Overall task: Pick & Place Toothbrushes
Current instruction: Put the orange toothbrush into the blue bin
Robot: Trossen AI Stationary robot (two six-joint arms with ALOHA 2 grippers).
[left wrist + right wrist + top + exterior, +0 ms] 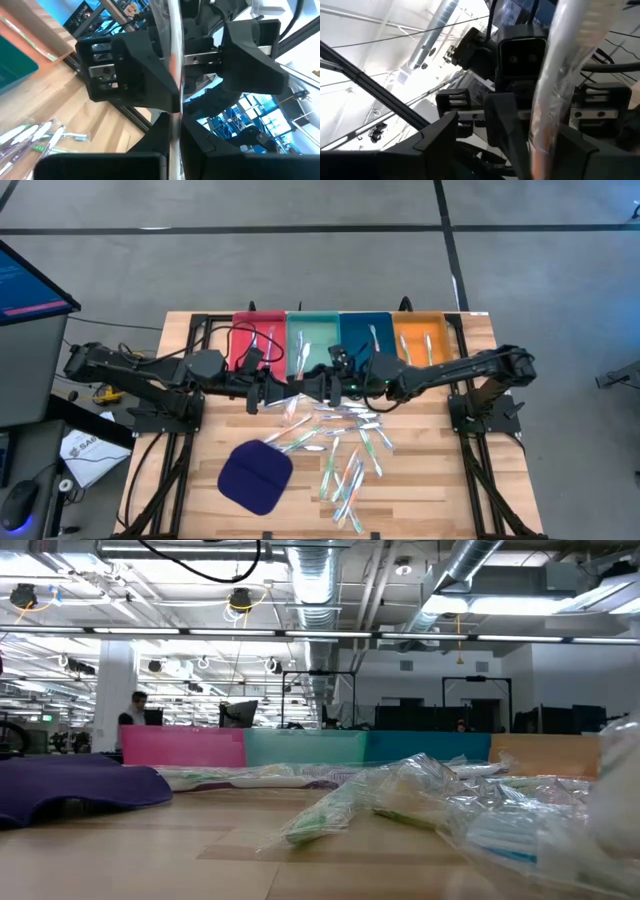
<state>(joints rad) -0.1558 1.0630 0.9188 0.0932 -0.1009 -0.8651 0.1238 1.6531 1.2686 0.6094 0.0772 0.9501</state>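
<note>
One wrapped toothbrush (174, 75) stands pinched between the left gripper's fingers (150, 80).

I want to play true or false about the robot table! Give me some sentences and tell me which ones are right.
1. Four coloured trays stand in a row at the far edge of the table. True.
2. The dark blue cloth pad lies inside the orange tray. False: it lies on the bare wood, near the front left.
3. The two grippers, left and right, meet near the table's middle. True.
4. All toothbrushes are already in trays. False: many still lie scattered on the table.
5. The left gripper is empty. False: a wrapped toothbrush stands between its fingers.
</note>
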